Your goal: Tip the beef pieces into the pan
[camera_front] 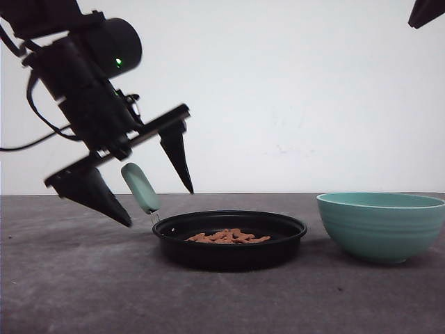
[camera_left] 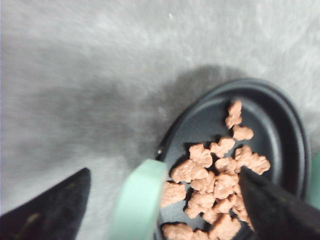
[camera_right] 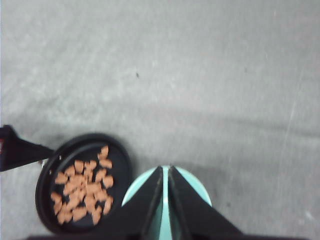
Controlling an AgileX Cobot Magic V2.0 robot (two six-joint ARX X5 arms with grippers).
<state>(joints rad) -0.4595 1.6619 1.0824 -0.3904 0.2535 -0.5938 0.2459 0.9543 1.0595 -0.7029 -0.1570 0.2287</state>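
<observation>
The black pan [camera_front: 229, 245] sits on the table with the beef pieces [camera_front: 228, 236] heaped inside. Its mint-green handle [camera_front: 141, 186] slants up to the left. My left gripper [camera_front: 158, 206] is open, one finger on each side of that handle, and I cannot tell whether either one touches it. In the left wrist view the handle [camera_left: 137, 205] lies between the dark fingers, with the beef pieces [camera_left: 215, 175] in the pan [camera_left: 295, 135] just beyond. My right gripper [camera_right: 165, 168] is shut and empty, high above the teal bowl [camera_right: 198, 184]. From there the pan [camera_right: 127, 172] and the beef pieces [camera_right: 82, 192] show below.
The teal ribbed bowl [camera_front: 381, 226] stands on the grey table just right of the pan. A dark part of the right arm [camera_front: 424, 10] hangs at the top right corner. Open table [camera_front: 69, 278] lies to the left and in front.
</observation>
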